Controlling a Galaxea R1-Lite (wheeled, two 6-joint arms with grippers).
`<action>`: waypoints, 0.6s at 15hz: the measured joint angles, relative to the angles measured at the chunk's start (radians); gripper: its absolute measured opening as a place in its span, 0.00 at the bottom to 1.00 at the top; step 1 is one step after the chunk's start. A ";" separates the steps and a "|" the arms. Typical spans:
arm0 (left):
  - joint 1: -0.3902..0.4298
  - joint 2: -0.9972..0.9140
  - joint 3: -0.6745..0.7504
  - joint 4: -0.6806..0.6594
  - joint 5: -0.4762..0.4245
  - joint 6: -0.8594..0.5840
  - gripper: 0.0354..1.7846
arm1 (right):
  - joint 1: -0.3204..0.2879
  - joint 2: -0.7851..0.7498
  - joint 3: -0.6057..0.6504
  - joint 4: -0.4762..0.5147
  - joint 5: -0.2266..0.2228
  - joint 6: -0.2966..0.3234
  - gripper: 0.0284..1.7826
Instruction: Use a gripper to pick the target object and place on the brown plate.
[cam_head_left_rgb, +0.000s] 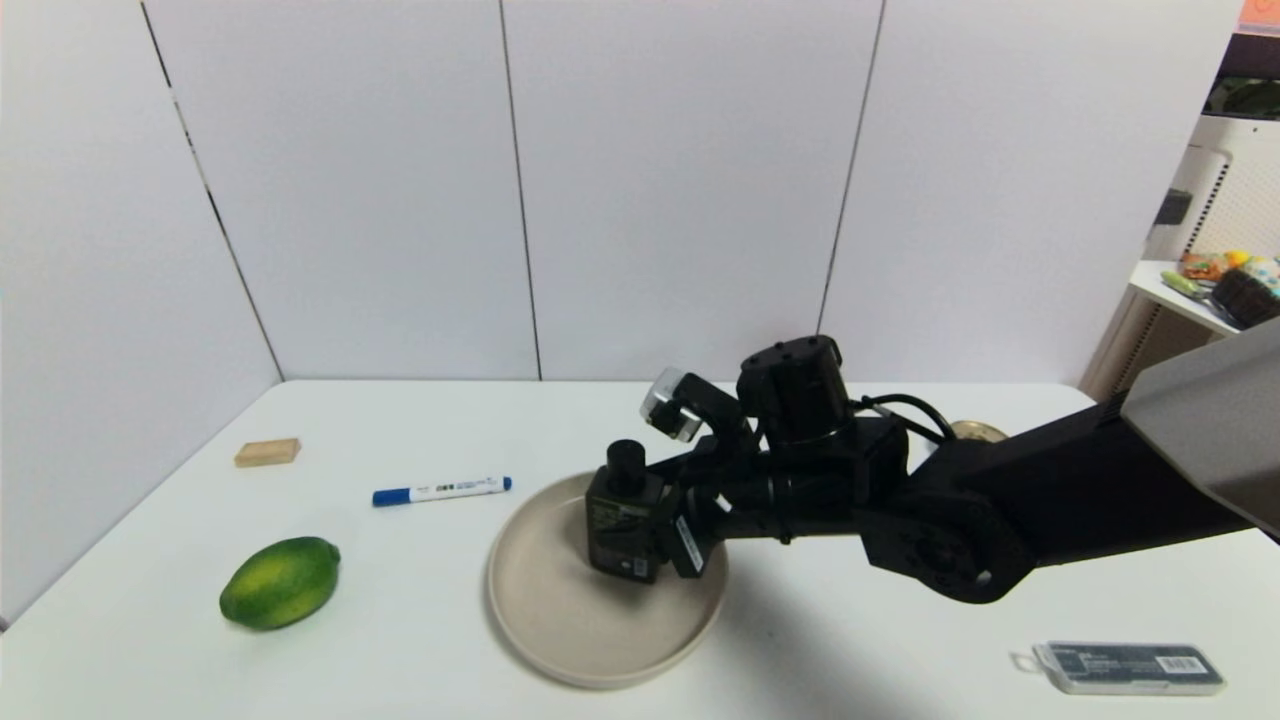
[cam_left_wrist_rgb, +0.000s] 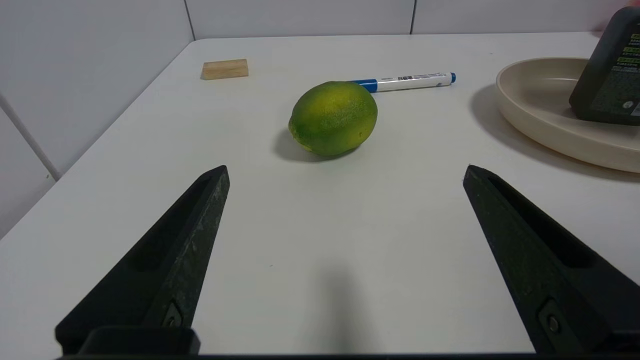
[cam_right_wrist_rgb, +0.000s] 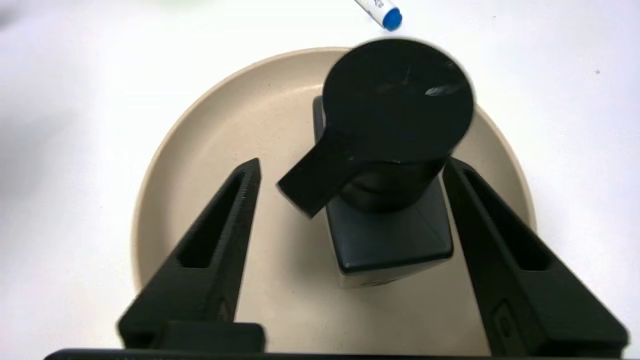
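Near the middle of the head view, the right gripper reaches in from the right of the frame on its thick black arm and sits low over the brown plate, which lies in the lower centre of the frame on the white table. The target object, a small dark pump bottle with a black cap, stands upright on the plate's upper right part. In the right wrist view the bottle fills the centre of the frame with its round cap toward the camera, and the gripper has its fingers spread: one finger stands clear of the bottle with plate surface showing between them, while the other lies close along the bottle's opposite side (whether it touches there cannot be told). The plate rim curves around both fingers. The left gripper appears only in its own wrist view, low over the table with its two pointed fingers released and wide apart, holding nothing. Ahead of it, upper centre of that frame, lies a green lime, with a blue-capped marker just behind it and a small wooden block at upper left. A flat dark case with a barcode lies at the lower right of the head view, well apart from the plate.
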 joint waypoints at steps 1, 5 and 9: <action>0.000 0.000 0.000 0.000 0.000 0.000 0.94 | -0.005 -0.025 0.001 0.026 -0.001 0.001 0.75; 0.000 0.000 0.000 0.000 0.000 0.000 0.94 | -0.055 -0.228 0.050 0.242 -0.023 0.002 0.83; 0.000 0.000 0.000 0.000 0.000 0.000 0.94 | -0.160 -0.547 0.262 0.410 -0.041 0.001 0.88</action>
